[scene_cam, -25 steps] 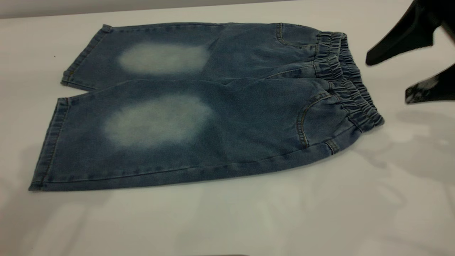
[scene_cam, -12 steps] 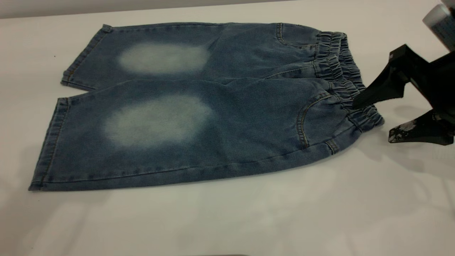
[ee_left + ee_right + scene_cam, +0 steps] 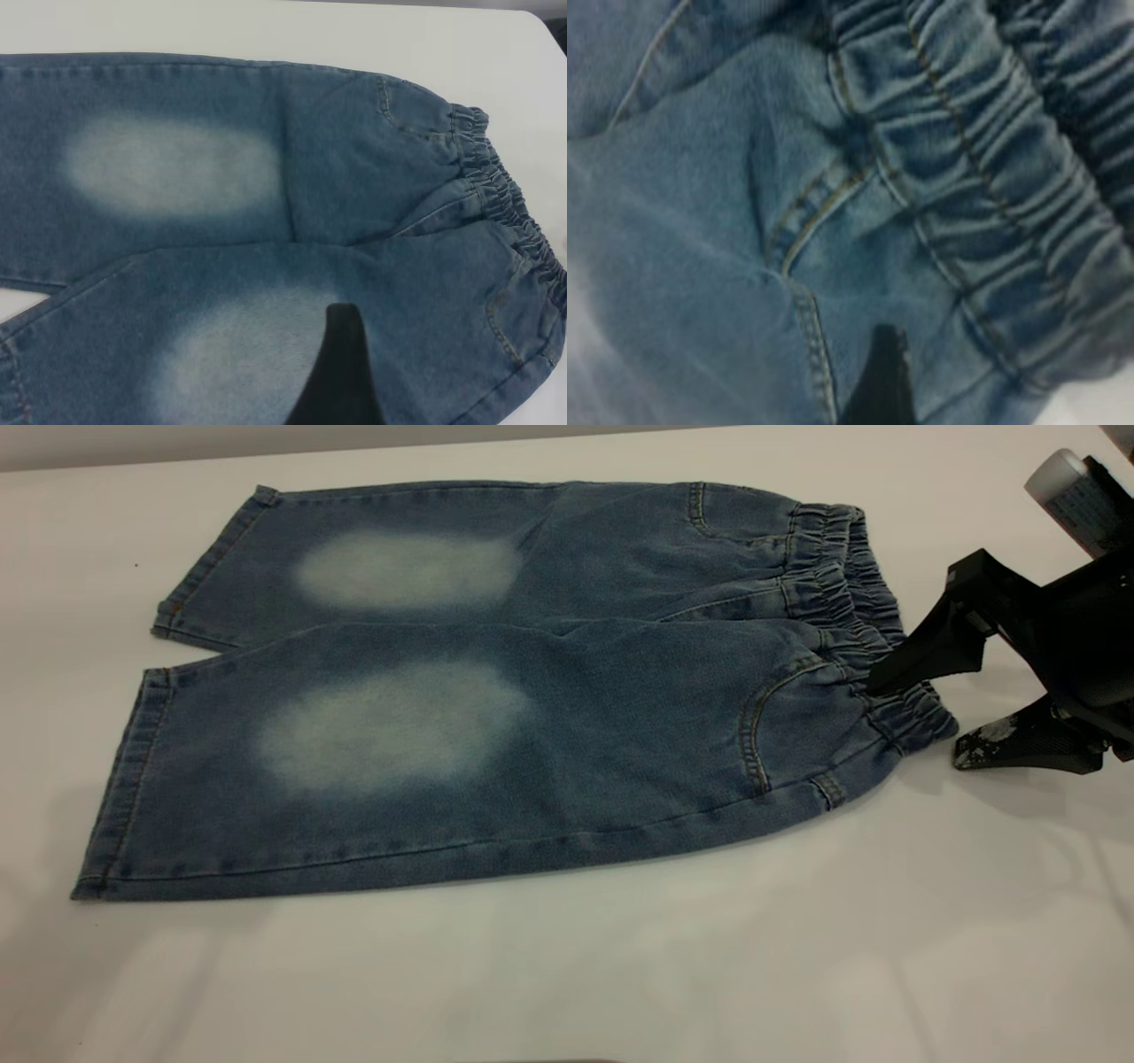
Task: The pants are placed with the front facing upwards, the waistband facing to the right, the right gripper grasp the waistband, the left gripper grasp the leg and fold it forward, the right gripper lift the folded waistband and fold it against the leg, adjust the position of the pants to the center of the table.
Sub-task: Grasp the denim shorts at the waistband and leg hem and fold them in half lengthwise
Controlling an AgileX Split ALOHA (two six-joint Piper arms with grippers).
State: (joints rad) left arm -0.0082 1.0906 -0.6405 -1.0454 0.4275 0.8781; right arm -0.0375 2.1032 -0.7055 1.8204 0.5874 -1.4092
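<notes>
A: What takes up the most room?

B: The white table (image 3: 567,974). On it the blue denim pants (image 3: 532,691) lie flat, front up, legs toward the exterior view's left, each thigh with a pale oval patch.

A: And the top edge?

B: The waistband (image 3: 864,633), ruched and darker, runs along the pants' right end, with orange-stitched pocket seams just beside it.

A: Where is the right gripper?

B: The right gripper (image 3: 912,722) sits low at the near corner of the waistband. Its fingers are spread wide: one black finger tip lies over the gathered band, the scuffed one rests on the table just beside the corner. It has hold of nothing.

A: The left one?

B: The left gripper (image 3: 341,381) shows only as one dark blunt finger tip in its own wrist view, above the nearer leg by the pale patch. Whether it is spread or closed I cannot tell.
</notes>
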